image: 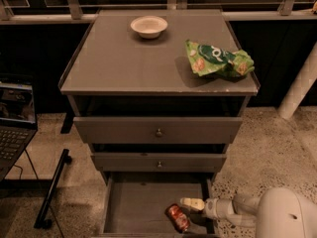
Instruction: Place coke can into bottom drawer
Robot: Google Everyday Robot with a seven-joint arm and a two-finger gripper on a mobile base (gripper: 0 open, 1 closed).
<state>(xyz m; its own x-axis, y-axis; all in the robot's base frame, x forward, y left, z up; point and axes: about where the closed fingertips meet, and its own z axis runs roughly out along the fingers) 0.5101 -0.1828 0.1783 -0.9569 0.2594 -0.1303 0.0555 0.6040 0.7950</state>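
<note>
Three grey drawers sit in the front of the bench [124, 68], stacked one above another. Two of them, the top drawer [119, 129] and the middle drawer [119, 161], each carry one small round knob and stand a little way out. One, the bottom drawer [138, 207], is pulled far out, its flat grey floor showing.

One red can [177, 217] is inside the bottom drawer, towards the 5 o'clock corner of its floor, lying on its side. One hand [191, 204] reaches into that drawer from 3 o'clock, just clear of the can at the can's 1 o'clock side. The hand is open and has released the can. The pale arm [225, 208] behind it runs to the robot's white body [287, 217] at the 4 o'clock corner of the view.

Two things lie on the bench top, well apart: one white bowl [148, 26] near the 12 o'clock edge, and one crumpled green snack bag [219, 59] at 2 o'clock, close to the edge. One open laptop [12, 128] shows at 9 o'clock, on the floor side of the bench.
</note>
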